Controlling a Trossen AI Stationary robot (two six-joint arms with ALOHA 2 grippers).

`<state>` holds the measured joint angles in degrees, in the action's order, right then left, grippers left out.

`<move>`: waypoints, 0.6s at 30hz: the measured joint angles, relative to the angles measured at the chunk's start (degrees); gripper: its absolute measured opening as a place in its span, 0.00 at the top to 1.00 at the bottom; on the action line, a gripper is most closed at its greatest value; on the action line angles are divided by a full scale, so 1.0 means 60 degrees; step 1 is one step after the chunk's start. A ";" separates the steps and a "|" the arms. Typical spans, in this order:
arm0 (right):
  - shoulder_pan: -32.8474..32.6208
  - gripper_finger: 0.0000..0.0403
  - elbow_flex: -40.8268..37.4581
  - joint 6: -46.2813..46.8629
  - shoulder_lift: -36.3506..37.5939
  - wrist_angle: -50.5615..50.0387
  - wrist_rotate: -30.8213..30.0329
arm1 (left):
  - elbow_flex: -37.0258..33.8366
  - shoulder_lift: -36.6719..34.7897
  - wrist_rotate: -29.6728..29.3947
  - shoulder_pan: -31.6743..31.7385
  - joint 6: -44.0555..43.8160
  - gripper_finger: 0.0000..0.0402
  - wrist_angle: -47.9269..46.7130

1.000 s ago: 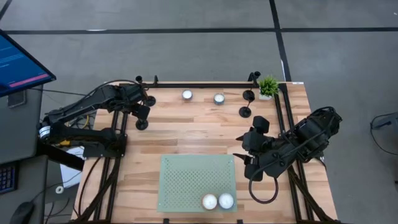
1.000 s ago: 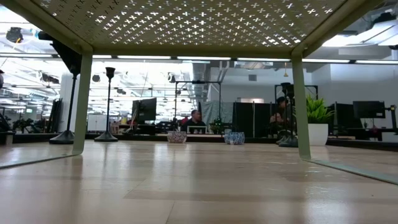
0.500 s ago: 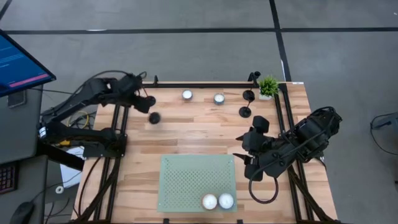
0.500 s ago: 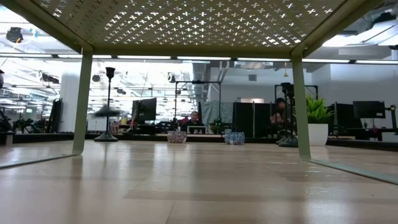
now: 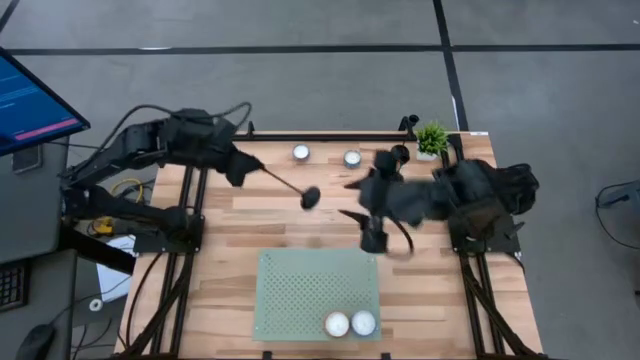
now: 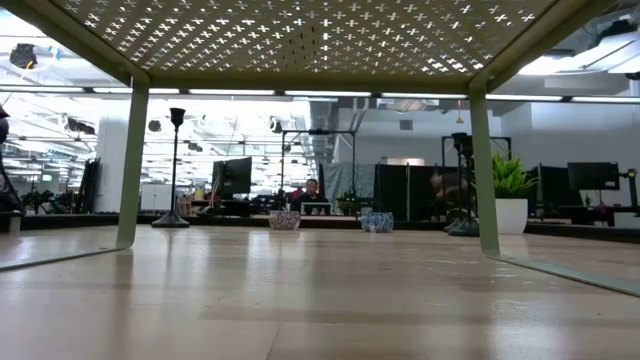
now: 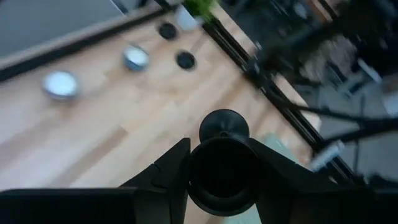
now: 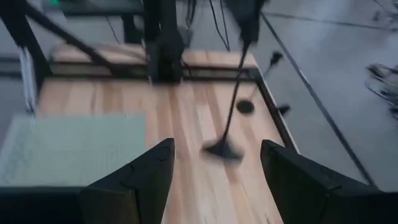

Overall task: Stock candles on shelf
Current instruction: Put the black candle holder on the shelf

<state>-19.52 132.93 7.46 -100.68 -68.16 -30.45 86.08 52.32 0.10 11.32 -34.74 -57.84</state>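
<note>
Two white candles (image 5: 336,323) (image 5: 362,323) sit on the near right of the pale green perforated shelf (image 5: 300,290). Two more (image 5: 301,153) (image 5: 352,158) stand on the tabletop by its far edge; they also show in the left wrist view (image 7: 61,84) (image 7: 135,57). My left gripper (image 5: 236,167) is shut on a black candlestick (image 5: 290,186) over the table's far left. My right gripper (image 5: 360,200) is open and empty (image 8: 214,180), above the table just past the shelf's far right corner. My left gripper pinches the candlestick's round cup end (image 7: 224,177) between its two fingers. The stem runs away from the fingers, along them, slanting down toward the table's right. The round foot (image 5: 310,197) hangs at the free end, lifted clear of the table.
A second black candlestick (image 5: 399,153) and a small potted plant (image 5: 432,138) stand at the far right corner. In the low view the shelf's top (image 6: 300,40) stands on thin legs (image 6: 133,165), with another candlestick (image 6: 177,170) behind. A monitor (image 5: 30,100) stands left of the table.
My left gripper has lifted the candlestick off the table's far left and swung it up and toward the right, tipping it so its foot points at the table's middle. My right gripper has moved from the near right toward the far edge and the left.
</note>
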 joint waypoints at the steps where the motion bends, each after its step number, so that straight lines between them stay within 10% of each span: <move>1: 0.0304 0.42 0.0003 -0.0177 -0.0091 0.0385 0.0487 | 0.0000 0.0089 0.0000 -0.0251 -0.0004 0.66 0.0007; 18: 0.1631 0.30 -0.0027 -0.0476 -0.2072 0.1173 0.4438 | 0.0000 0.1049 -0.0889 -0.2671 -0.0115 0.66 0.0946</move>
<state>-9.74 132.77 4.61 -113.11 -61.12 -3.82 86.08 58.62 -5.24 -4.71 -35.43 -52.16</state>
